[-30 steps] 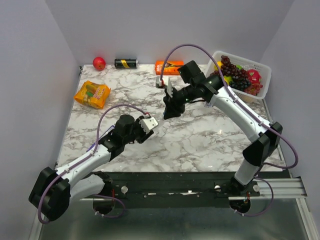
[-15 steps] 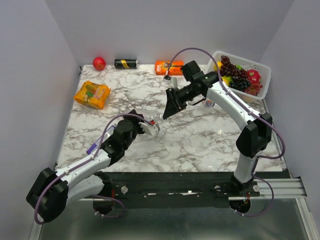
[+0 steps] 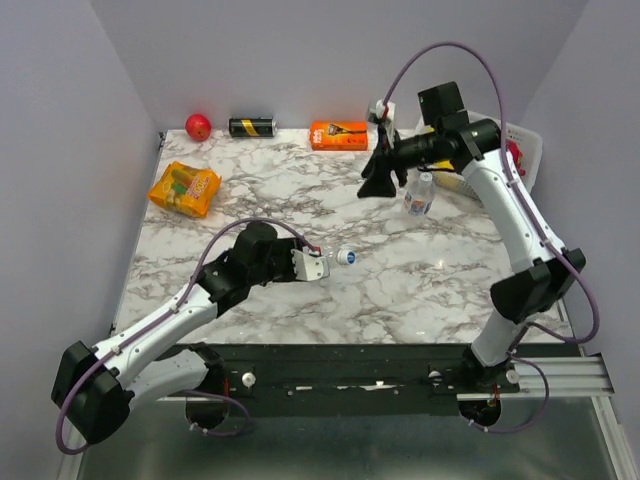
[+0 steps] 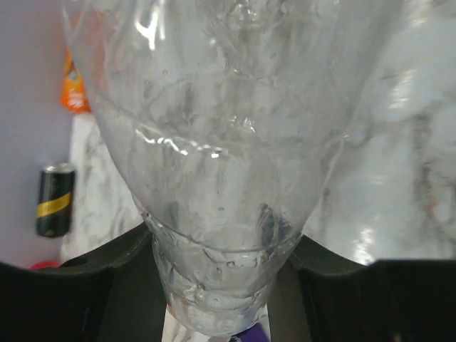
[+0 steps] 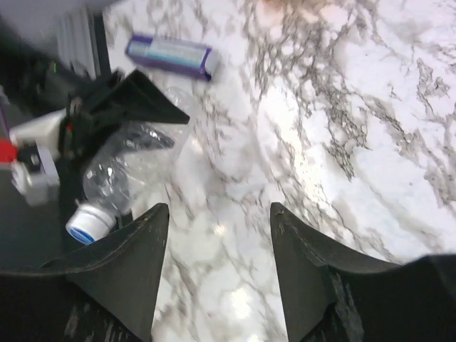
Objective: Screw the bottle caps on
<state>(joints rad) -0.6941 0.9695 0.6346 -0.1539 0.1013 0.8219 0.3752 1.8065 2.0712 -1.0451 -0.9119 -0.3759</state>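
Observation:
My left gripper point(image 3: 314, 265) is shut on a clear bottle point(image 3: 330, 259) that lies level well above the table, its blue-and-white cap point(image 3: 347, 256) pointing right. In the left wrist view the bottle point(image 4: 228, 142) fills the frame, pinched between the jaws point(image 4: 224, 285). The right wrist view shows the same bottle point(image 5: 132, 164) and cap point(image 5: 87, 223). My right gripper point(image 3: 378, 186) is open and empty, raised at the back right; its jaws point(image 5: 217, 235) frame bare marble. A second bottle point(image 3: 420, 195) with a pale bluish band stands upright just right of it.
A fruit basket point(image 3: 528, 152) stands at the back right. An orange box point(image 3: 338, 134), a black-and-yellow can point(image 3: 252, 126) and a red apple point(image 3: 198, 126) line the back edge. An orange snack bag point(image 3: 184, 188) lies at the left. A purple box point(image 5: 171, 53) lies by my left gripper.
My right arm has swung up and to the back right, away from the left gripper. The left gripper has risen slightly with the bottle, whose cap now shows.

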